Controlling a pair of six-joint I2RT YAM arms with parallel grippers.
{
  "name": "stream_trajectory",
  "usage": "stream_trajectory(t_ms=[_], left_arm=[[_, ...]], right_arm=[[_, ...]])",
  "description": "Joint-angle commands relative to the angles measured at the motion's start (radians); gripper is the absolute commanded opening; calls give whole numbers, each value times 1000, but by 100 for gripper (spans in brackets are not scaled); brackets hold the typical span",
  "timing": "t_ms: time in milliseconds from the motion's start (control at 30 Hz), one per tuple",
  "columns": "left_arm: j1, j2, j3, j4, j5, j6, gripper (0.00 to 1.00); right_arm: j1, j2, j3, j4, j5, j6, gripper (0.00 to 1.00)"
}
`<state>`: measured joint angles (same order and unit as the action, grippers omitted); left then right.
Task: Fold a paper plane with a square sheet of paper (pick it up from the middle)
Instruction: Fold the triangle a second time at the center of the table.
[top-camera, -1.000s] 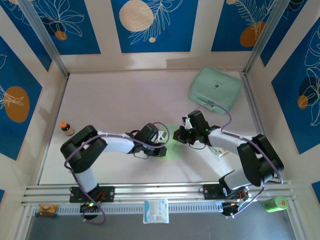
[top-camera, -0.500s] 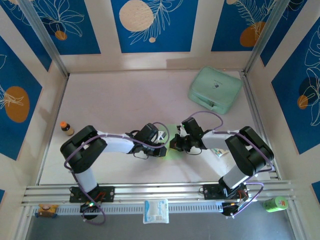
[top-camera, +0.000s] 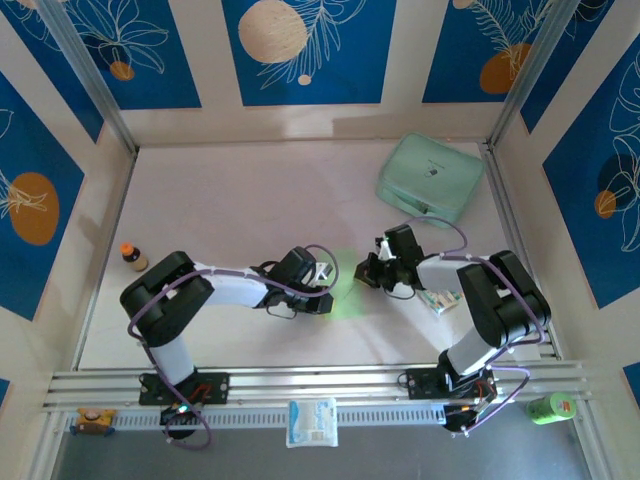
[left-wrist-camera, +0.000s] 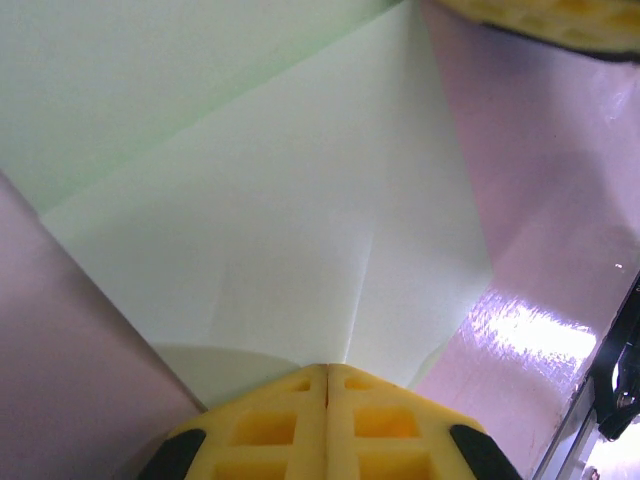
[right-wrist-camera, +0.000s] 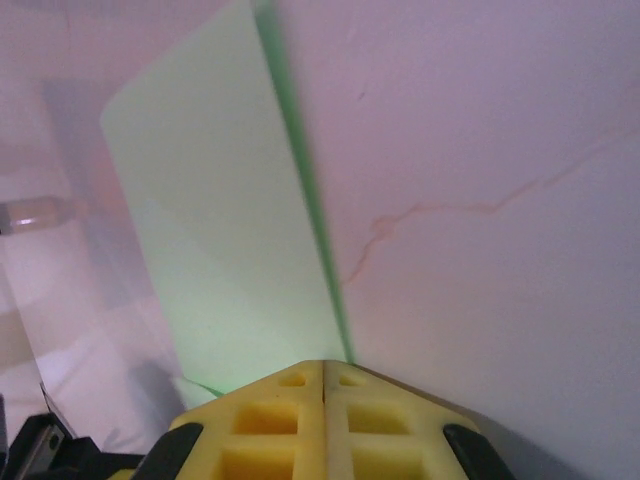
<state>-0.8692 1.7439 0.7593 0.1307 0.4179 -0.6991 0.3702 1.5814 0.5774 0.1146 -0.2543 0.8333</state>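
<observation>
Top external: sheet of paper (top-camera: 346, 298) on counter (top-camera: 250, 200), mid-way between left fingers (top-camera: 328, 296) and right fingers (top-camera: 362, 274).
Left wrist: left fingers (left-wrist-camera: 327, 385) clenched, tips on near end of sheet's centre crease, diagonal folds visible. Judgement: press crease slowly, no dragging.
Right wrist: right fingers (right-wrist-camera: 324, 380) clenched, tips at sheet's edge; pinch unclear.

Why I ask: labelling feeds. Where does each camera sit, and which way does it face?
Top external: above, behind the bases, looking down at the table; both arms show.
Left wrist: on the left arm, facing the paper; shut left gripper shows.
Right wrist: same from the right arm; shut right gripper shows.
Shared: the paper.
</observation>
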Motion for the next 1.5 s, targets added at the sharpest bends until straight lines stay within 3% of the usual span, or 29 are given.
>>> stream_trajectory(t_ms=[0, 233, 667, 933, 1267, 1467], left_arm=[[-7, 23, -48, -144, -34, 12, 0], [-6, 17, -37, -146, -31, 13, 0], [-5, -4, -11, -157, -15, 17, 0], [2, -54, 98, -190, 32, 36, 0], [8, 97, 233, -161, 84, 38, 0], [8, 152, 188, -133, 61, 20, 0]], right_arm=[[-12, -60, -5, -7, -17, -23, 2], [47, -119, -16, -5, -104, 8, 3], [65, 28, -16, -90, -15, -24, 0], [70, 24, -14, -105, -2, -23, 0], [73, 37, -9, -111, 0, -19, 0], [73, 32, -15, -115, 4, -20, 0]])
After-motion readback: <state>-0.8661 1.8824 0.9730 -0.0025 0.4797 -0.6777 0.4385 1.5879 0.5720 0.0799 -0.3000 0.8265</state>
